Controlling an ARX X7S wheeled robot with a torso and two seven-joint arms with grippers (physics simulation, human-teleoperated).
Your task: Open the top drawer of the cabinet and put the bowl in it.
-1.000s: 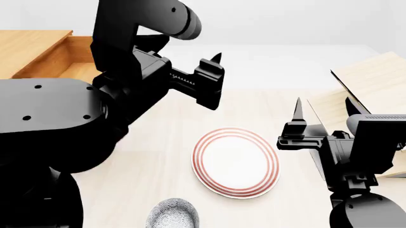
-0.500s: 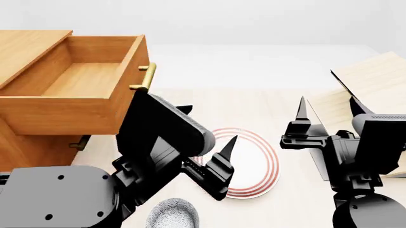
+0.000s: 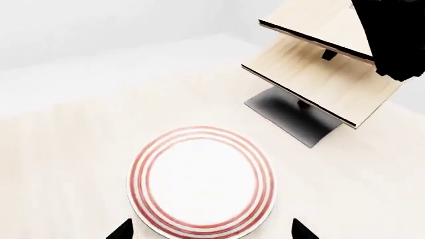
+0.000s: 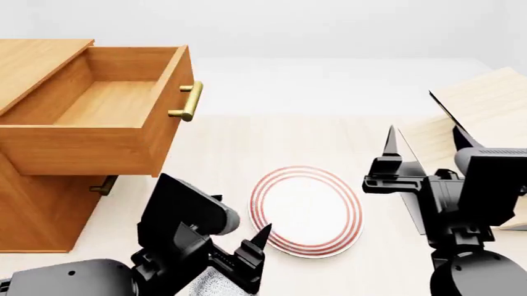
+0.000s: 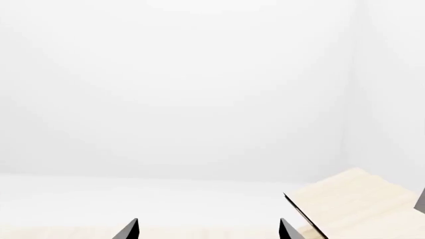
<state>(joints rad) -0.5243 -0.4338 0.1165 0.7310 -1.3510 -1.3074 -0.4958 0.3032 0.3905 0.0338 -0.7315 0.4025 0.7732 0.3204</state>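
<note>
The cabinet stands at the left in the head view, its top drawer pulled out and empty, brass handle facing the table. Only a speckled sliver of the bowl shows at the bottom edge, mostly hidden under my left gripper. That gripper hangs low just left of the red-ringed plate. In the left wrist view the left gripper is open, with the plate ahead of its tips. My right gripper is open at the right, nothing between its fingers.
A pale tilted wooden-board rack on a black base stands at the right, close behind the right gripper. A lower drawer's handle shows below the open drawer. The rack's edge enters the right wrist view.
My left arm has dropped from in front of the drawer to low over the bowl, now covering most of it. The right arm has stayed put.
</note>
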